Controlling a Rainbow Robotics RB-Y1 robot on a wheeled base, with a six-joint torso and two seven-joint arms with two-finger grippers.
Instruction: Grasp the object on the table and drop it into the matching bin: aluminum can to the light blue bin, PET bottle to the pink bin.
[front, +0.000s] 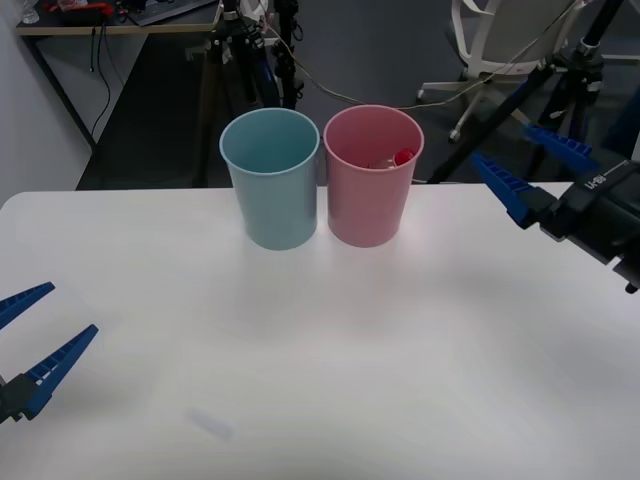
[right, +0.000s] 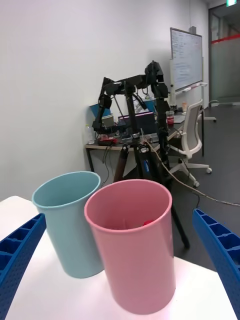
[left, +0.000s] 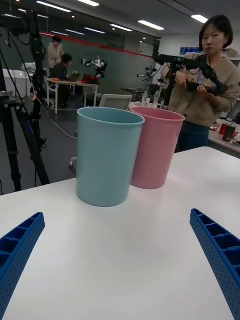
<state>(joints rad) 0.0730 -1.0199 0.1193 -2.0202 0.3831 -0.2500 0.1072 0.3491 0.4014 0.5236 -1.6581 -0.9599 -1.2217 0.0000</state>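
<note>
Front view, bins: light blue bin (front: 270, 178) and pink bin (front: 373, 175) standing upright side by side, touching or nearly so, toward the far edge of the white table (front: 320, 360).
Front view, PET bottle: lying inside the pink bin, red cap (front: 404, 156) peeking out near the far right wall.
Front view, right gripper (front: 535, 170): hovering above the table's far right edge, right of the pink bin, blue fingers spread wide, holding nothing.
Front view, left gripper (front: 35, 325): hanging low at the near left, fingers parted, gripping nothing.
Right wrist view: looking at the pink bin (right: 131, 245) in front, light blue bin (right: 70, 227) beside it; bit of red (right: 148, 221) showing inside the pink one; fingers (right: 217, 250) wide apart.
Left wrist view: facing the light blue bin (left: 107, 155) with the pink bin (left: 157, 147) just behind; fingers (left: 217, 250) wide apart, carrying nothing.
</note>
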